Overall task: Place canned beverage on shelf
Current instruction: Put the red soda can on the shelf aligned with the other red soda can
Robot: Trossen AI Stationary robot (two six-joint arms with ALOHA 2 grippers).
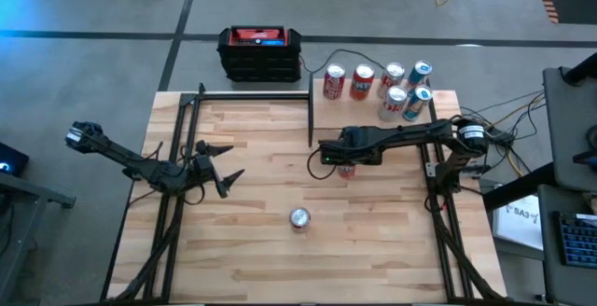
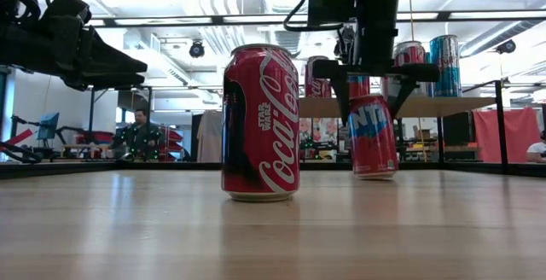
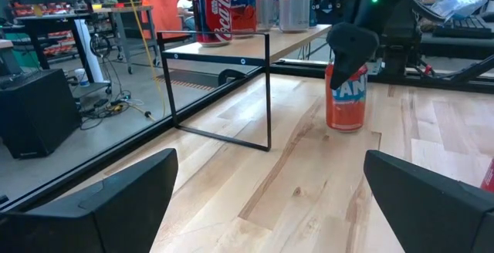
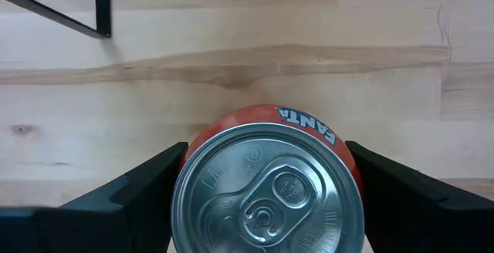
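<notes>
The right claw (image 2: 372, 101) hangs over the Fanta can (image 2: 373, 137), fingers spread on either side of it, gripping it. The can stands upright on the surface (image 1: 261, 157), near the shelf (image 1: 373, 101). The left claw (image 1: 224, 168) waits wide open, empty.

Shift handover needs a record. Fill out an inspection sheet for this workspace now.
Surface: wooden tabletop, bare apart from two cans.
Job's things: Fanta can upright on the table beneath the right gripper; Coca-Cola can upright nearer the front; shelf already holding six cans.
Clutter: nothing seen.
Grippers: right gripper straddles the Fanta can, fingers either side, no gaps visible; left gripper open, idle on the left.
Cables: wires at the right arm's base.
Surroundings: black-and-red box behind the table; seated person in the background.
</notes>
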